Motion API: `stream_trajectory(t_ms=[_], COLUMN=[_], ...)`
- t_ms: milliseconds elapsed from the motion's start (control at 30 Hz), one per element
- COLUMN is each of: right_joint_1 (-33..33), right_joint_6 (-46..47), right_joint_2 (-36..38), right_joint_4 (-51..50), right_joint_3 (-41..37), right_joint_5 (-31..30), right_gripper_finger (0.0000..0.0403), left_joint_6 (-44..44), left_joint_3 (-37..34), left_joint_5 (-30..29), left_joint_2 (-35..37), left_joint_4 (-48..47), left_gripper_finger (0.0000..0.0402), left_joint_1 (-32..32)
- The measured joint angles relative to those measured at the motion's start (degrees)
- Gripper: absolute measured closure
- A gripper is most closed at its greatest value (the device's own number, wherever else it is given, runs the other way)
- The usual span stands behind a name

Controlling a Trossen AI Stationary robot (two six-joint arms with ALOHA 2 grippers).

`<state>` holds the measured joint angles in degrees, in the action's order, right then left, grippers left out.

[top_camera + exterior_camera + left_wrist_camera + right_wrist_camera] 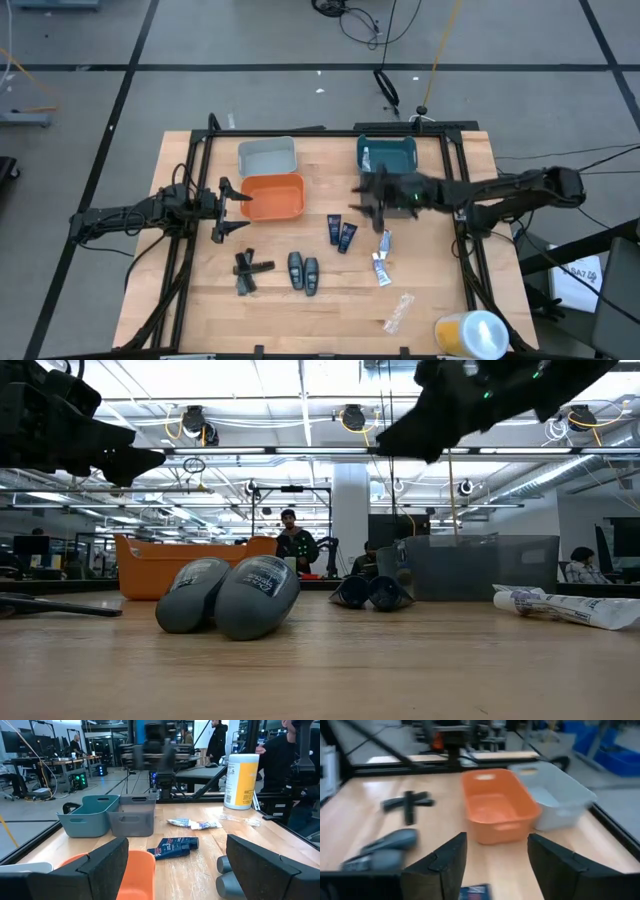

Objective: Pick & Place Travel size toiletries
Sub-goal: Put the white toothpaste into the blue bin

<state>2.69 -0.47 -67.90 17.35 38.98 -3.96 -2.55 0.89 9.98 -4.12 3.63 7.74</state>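
Most of the toiletries lie loose on the table. Two dark blue tubes (341, 233) (172, 847) lie side by side, with two silvery-white tubes (381, 258) (195, 824) to their right. Nearer the front edge lie two dark grey oval pieces (303, 271) (235, 595) and crossed black sticks (248, 272) (409, 802). My left gripper (224, 210) (185, 870) hangs open beside the orange bin (272, 196), on its left. My right gripper (360, 200) (495, 865) hovers open above the table, just near of the teal bin (387, 153), and points toward the orange bin (497, 805).
A light grey bin (267, 155) stands behind the orange one. A dark grey bin (132, 815) stands beside the teal bin (90, 812), mostly under my right arm in the high view. A clear wrapper (398, 312) and a yellow-and-white cylinder (472, 332) sit at the near right corner. People stand beyond the table.
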Motion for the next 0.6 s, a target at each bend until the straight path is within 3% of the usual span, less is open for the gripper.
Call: stream_trajectory(t_ms=[267, 433, 600], right_joint_1=[-17.1, -23.4, -25.2], right_joint_6=[0.3, 3.5, 5.6], right_joint_2=[0.0, -0.2, -0.7], right_joint_4=[0.9, 0.4, 0.7], right_joint_3=[0.0, -1.2, -3.3], right_joint_5=[-15.4, -18.6, -18.6], right_gripper_finger=[0.0188, 0.0196, 0.0195], left_joint_6=[0.0, 0.0, 0.0], left_joint_3=[0.0, 0.0, 0.0], left_joint_5=[0.0, 0.0, 0.0], left_joint_2=[0.0, 0.0, 0.0], left_joint_4=[0.0, 0.0, 0.0], left_gripper_finger=[0.0073, 0.0073, 0.0073], left_joint_1=[0.0, 0.0, 0.0])
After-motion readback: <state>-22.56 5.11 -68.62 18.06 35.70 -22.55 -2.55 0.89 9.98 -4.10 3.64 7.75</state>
